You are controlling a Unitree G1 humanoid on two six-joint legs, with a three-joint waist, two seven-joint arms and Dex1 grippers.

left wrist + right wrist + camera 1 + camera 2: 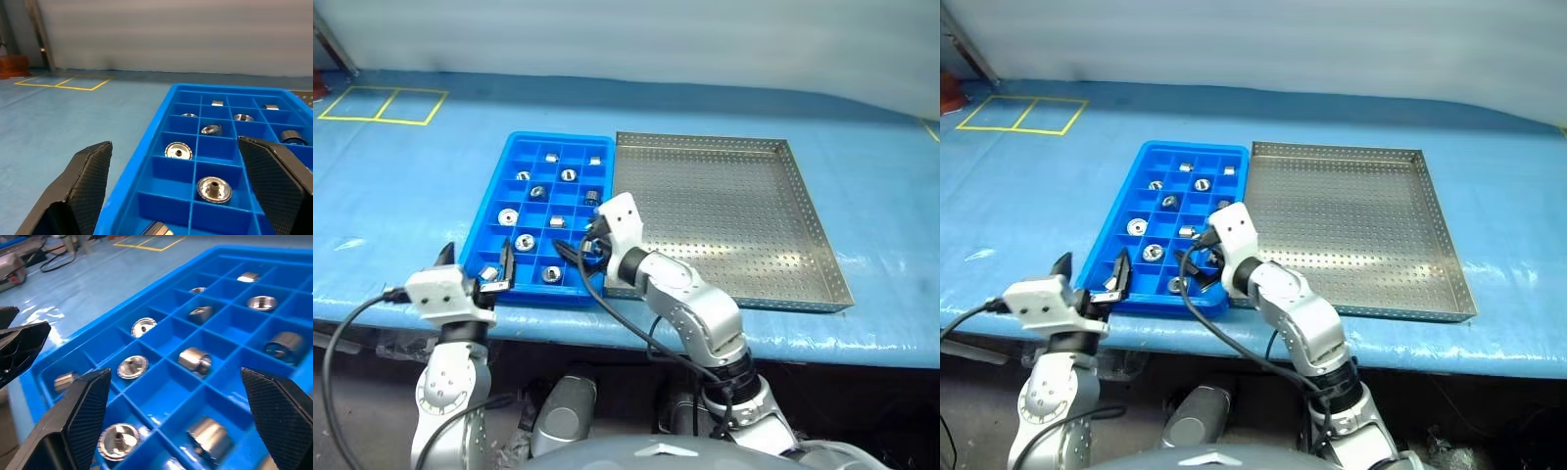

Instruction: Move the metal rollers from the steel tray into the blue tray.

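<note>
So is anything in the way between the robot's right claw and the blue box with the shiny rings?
Nothing visible is. The right gripper hangs open right over the blue tray, where metal rollers lie in its compartments. The steel tray beside it looks empty.

Twelve metal rollers (509, 216) in one blue tray (485, 224), beside one steel tray (724, 211).

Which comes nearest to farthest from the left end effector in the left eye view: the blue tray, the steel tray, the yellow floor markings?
1. Blue tray: right at the left end effector, whose tips sit at its near left corner.
2. Steel tray: beyond the blue tray, on the right.
3. Yellow floor markings: far back on the left.
</note>
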